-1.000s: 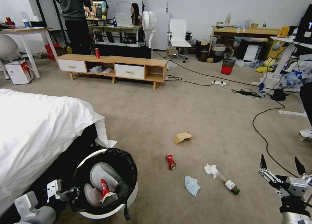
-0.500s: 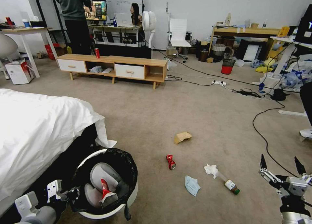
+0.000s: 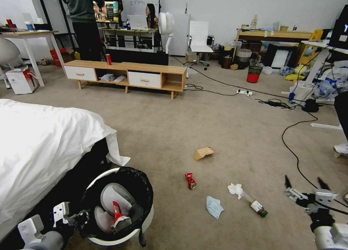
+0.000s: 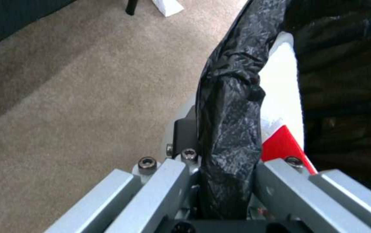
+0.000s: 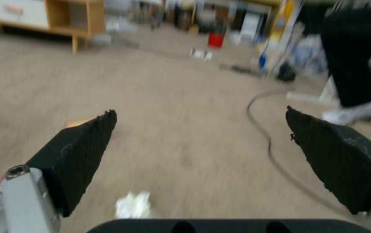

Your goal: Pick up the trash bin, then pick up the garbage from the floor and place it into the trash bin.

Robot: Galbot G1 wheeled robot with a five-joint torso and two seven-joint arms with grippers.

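glossy crinkled black plastic bag point(image 4: 233, 97)

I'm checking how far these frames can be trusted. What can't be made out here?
- Trash bin: its base, behind its own liner, head view.
- Left hand: fingertips, buried in the black bag, left wrist view.
- Tissue: blurred, right wrist view.
- Small bottle: label too small.

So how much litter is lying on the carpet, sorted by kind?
Crumpled brown paper bag: 1
Crushed red can: 1
White tissue: 1
Green-capped bottle: 1
Blue face mask: 1
Total: 5
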